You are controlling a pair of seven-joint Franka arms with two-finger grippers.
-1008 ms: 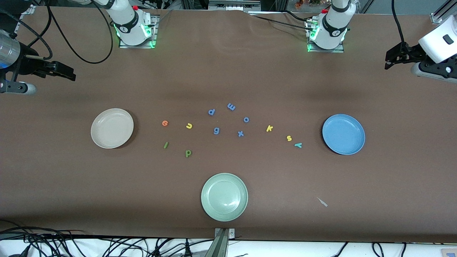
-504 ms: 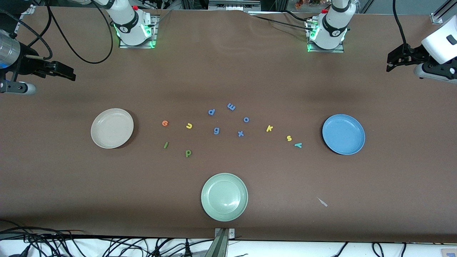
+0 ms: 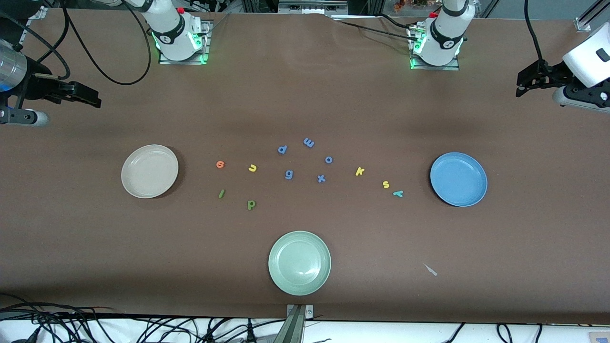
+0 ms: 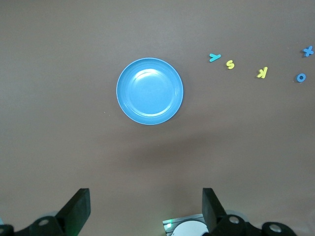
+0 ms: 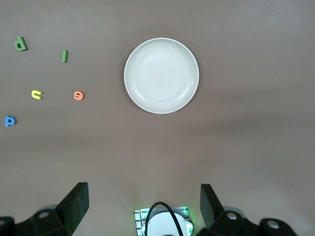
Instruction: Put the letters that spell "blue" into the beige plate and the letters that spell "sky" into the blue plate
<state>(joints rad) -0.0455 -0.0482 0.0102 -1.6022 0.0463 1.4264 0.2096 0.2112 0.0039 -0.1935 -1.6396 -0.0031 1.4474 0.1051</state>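
Since the earlier frames, only the left gripper (image 3: pixel 524 83) had shifted, a little toward the table's end and slightly toward the front camera; nothing on the table had been disturbed. The right gripper (image 3: pixel 93 99) was held high over the right arm's end of the table, its fingers spread with nothing between them, and the left gripper was spread likewise over the left arm's end.

Along the table, the beige plate (image 3: pixel 129 183) was seen first, bare. Beside it lay the orange e (image 3: pixel 219 164), the green l (image 3: pixel 221 193), the yellow u (image 3: pixel 252 167) and the green b (image 3: pixel 251 205). Blue letters (image 3: pixel 289 174) were scattered at mid-table, with a green plate (image 3: pixel 279 278) nearer the camera. Then came the k (image 3: pixel 360 171), s (image 3: pixel 386 184) and teal y (image 3: pixel 398 193), and the blue plate (image 3: pixel 476 193), also bare.

The green plate was shown only by the front view; spread fingers (image 4: pixel 78 209) were shown clearly by each wrist view.
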